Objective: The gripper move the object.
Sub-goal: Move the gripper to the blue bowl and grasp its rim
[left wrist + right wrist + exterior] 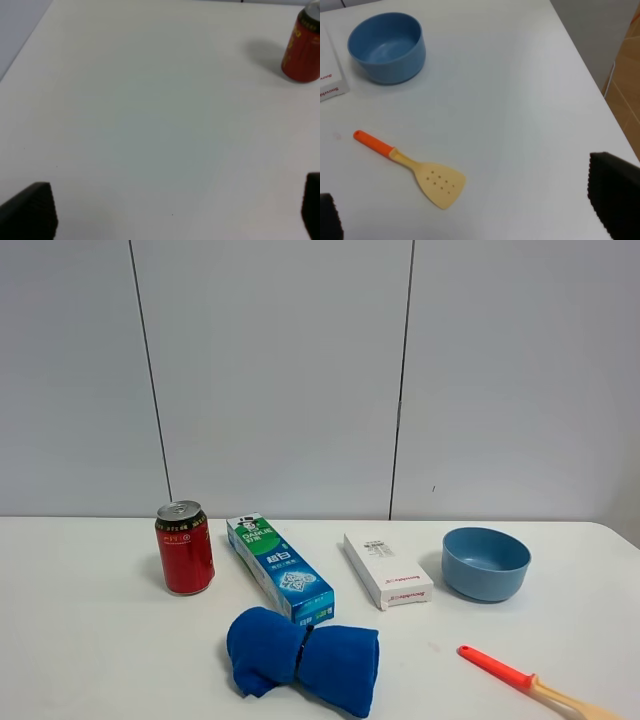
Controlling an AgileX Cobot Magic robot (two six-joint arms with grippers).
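Note:
The object, a plain light-blue bowl [486, 562], stands upright and empty on the white table at the right; the right wrist view shows the bowl [387, 47] too. Neither arm appears in the exterior high view. My right gripper [470, 210] is open, its dark fingertips [615, 200] set wide apart over bare table, well short of the bowl. My left gripper [175, 212] is also open, one fingertip [30, 212] at each lower corner of its view, with nothing between them.
A red can [184, 547] stands at the left. A green-blue toothpaste box [279, 567] and a white box [387, 569] lie mid-table. A rolled dark-blue cloth [303, 657] lies in front. An orange-handled spatula [412, 168] lies near the front right. The table's right edge [592, 87] is close.

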